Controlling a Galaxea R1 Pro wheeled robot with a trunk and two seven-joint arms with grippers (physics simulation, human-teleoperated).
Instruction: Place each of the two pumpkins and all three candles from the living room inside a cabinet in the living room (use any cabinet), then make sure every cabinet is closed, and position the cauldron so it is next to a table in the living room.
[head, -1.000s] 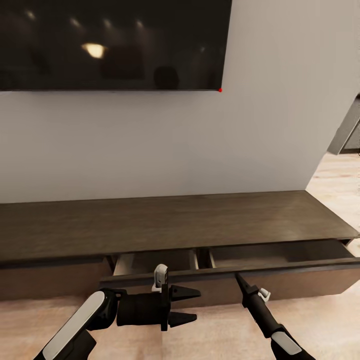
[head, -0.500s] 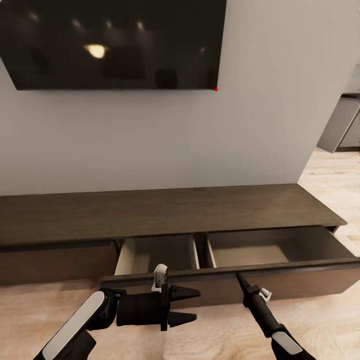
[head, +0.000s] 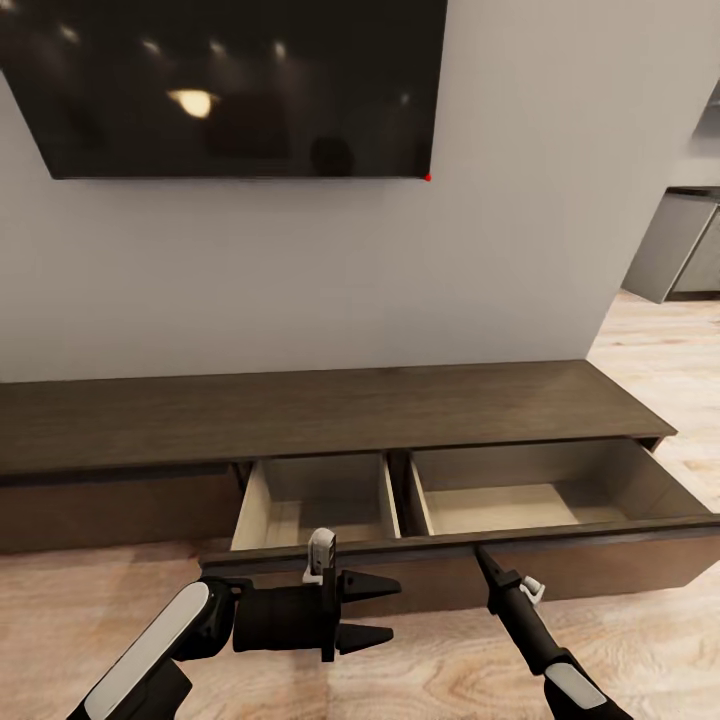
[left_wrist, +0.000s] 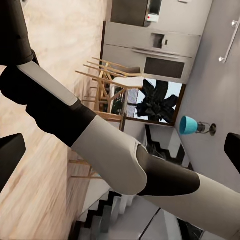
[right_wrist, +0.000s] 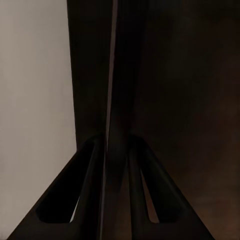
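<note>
The cabinet (head: 330, 410), a long low dark-brown unit, runs along the white wall. Its long drawer front (head: 610, 560) is pulled out, showing two pale compartments (head: 320, 500) (head: 530, 500) with nothing visible in them. My right gripper (head: 479, 553) is shut on the top edge of that front; in the right wrist view the gripper (right_wrist: 114, 140) has its two dark fingers pinched around a thin dark edge. My left gripper (head: 375, 608) hangs open in front of the drawer front, holding nothing. Pumpkins, candles, cauldron and table are out of view.
A black TV (head: 230, 90) hangs on the wall above the unit. A grey kitchen counter (head: 680, 250) stands past the wall's right end. Light wood floor (head: 660, 640) lies before the unit. The left wrist view looks past my right arm (left_wrist: 115, 155) to wooden chairs (left_wrist: 107, 85).
The whole view has shifted back from the wall. The drawer stands further out of the unit, with much more of its pale inside showing. Both grippers keep their place in the picture.
</note>
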